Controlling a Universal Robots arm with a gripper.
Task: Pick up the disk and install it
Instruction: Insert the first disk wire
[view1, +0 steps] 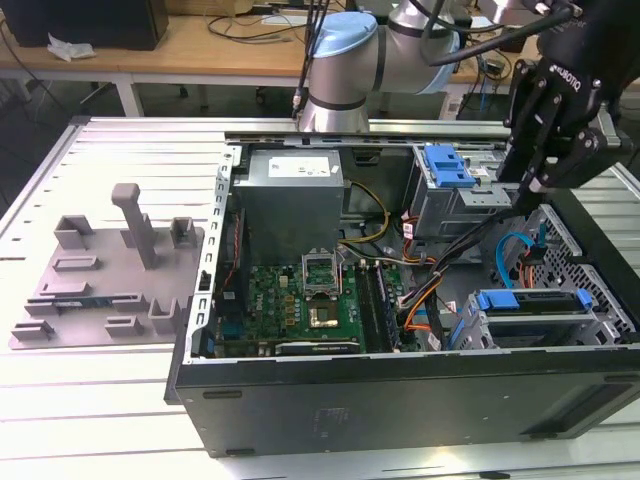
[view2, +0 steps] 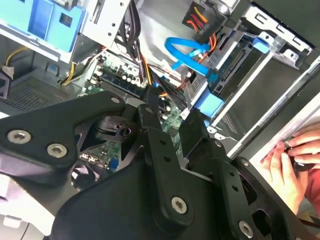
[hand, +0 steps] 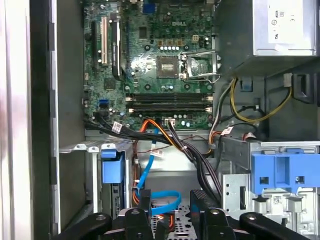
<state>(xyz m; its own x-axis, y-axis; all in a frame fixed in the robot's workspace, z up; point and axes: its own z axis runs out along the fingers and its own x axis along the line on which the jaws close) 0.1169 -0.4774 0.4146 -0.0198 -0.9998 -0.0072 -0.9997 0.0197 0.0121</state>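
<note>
- While it lies on its side on the white slatted surface (view1: 90, 420), the open computer case (view1: 400, 400) shows its motherboard (view1: 300, 300) and power supply (view1: 295, 200).
- The arm (view1: 345, 60) stands behind the case's far wall.
- A grey fixture tray (view1: 100, 290) rests just beside the case, on the exterior view's left.
- The hand (view1: 522, 190) hangs over the drive bays. Both wrist views show its fingers (hand: 205, 212) wide apart and holding nothing.
- The disk (view1: 530, 300) sits in the drive cage (view1: 600, 320) below the hand, apart from it, with its blue frame showing.
- A thin blue cable (view1: 515, 250) curls between them.
</note>
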